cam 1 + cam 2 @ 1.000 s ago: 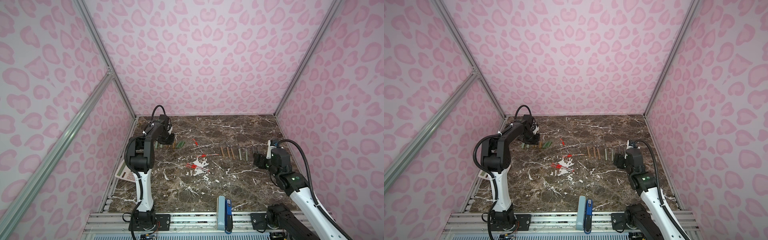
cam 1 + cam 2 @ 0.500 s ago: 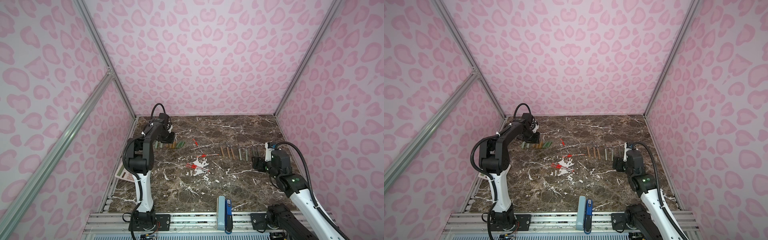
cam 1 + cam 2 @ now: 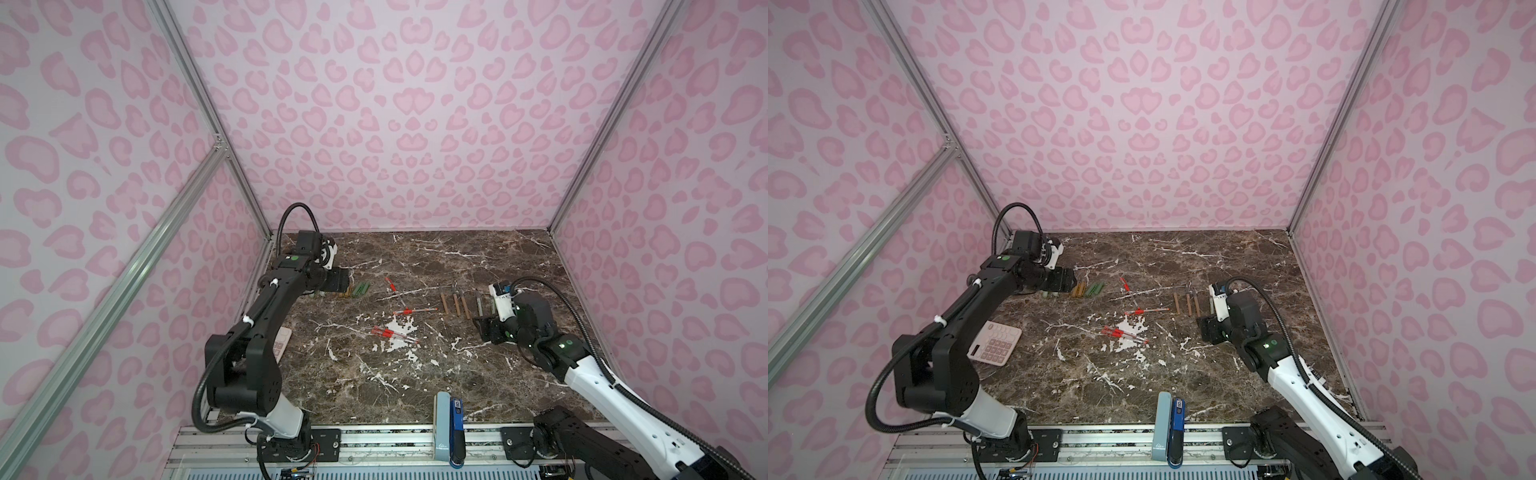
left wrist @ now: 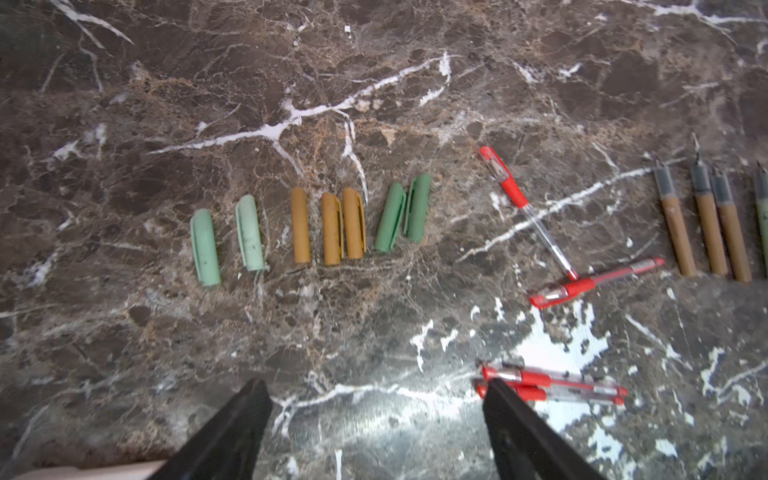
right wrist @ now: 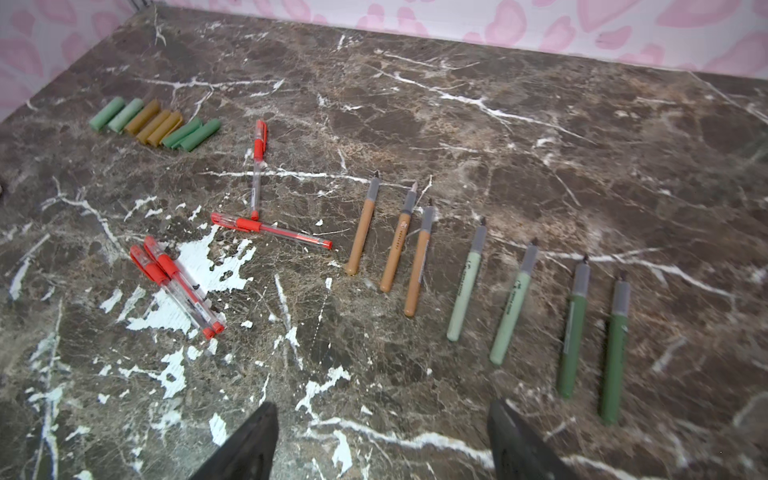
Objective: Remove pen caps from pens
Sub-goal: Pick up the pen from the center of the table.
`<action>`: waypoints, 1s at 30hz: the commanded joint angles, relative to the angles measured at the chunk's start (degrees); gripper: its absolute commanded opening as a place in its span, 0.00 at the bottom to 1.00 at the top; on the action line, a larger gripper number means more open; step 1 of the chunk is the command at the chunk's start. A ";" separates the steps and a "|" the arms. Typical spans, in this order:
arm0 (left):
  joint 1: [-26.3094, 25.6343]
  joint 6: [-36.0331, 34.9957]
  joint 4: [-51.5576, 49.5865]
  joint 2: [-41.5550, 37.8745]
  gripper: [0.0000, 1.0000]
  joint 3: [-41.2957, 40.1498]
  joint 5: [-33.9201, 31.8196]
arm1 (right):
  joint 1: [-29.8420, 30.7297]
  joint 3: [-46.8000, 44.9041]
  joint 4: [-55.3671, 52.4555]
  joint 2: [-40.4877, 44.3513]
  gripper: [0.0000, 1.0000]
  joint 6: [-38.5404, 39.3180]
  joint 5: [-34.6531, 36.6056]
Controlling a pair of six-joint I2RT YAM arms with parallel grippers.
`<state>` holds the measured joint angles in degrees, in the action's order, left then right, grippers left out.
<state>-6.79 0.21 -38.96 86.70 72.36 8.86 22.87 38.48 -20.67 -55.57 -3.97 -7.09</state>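
Opening wide over the past second, the left pincer point(image 4: 376, 384) now has its jaws apart with nothing between them. The right pincer point(image 5: 382, 405), also apart and empty, has slid a little toward the middle of the desk point(image 3: 457, 374). Print runs along the barrels of the pens point(image 5: 392, 253), too blurred to read. Seven pen caps point(image 4: 331, 228) lie in a row just ahead of the left pincer: two pale green, three tan, two dark green. Seven bare pens in matching colours lie ahead of the right pincer. Four clear pens point(image 5: 291, 235) lie between the rows, red caps on.
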 commanded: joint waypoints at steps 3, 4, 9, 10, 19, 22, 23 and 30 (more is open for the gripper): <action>0.14 -2.73 8.28 -12.79 0.92 -10.21 1.16 | 3.10 5.87 1.27 -9.88 0.79 9.72 -4.27; 0.11 -2.83 9.25 -15.03 0.93 -12.04 1.32 | 3.93 6.95 1.16 -11.73 0.79 11.42 -4.77; 1.17 -3.43 13.70 -24.46 0.96 -20.22 3.58 | 8.05 16.16 -3.54 -22.96 0.78 18.74 -6.12; 1.88 -3.67 14.23 -26.15 0.97 -21.58 4.32 | 8.41 18.73 -5.58 -25.23 0.77 19.73 -6.90; 6.46 -3.88 19.26 -31.79 0.99 -28.32 10.76 | 12.92 37.97 -19.96 -47.65 0.74 26.51 -7.11; 6.55 -3.14 19.28 -31.42 0.99 -27.96 11.97 | 13.48 41.63 -20.53 -53.00 0.73 27.58 -4.58; 6.69 -2.87 18.87 -31.19 0.99 -27.44 12.48 | 13.51 43.09 -20.96 -54.78 0.72 27.84 -3.93; 7.06 -2.69 19.03 -30.75 1.00 -26.50 12.45 | 13.47 52.88 -25.70 -64.80 0.72 30.21 -1.04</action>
<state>0.16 -2.76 -22.04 55.79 44.77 20.53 36.27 89.19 -42.52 -117.80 24.75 -10.35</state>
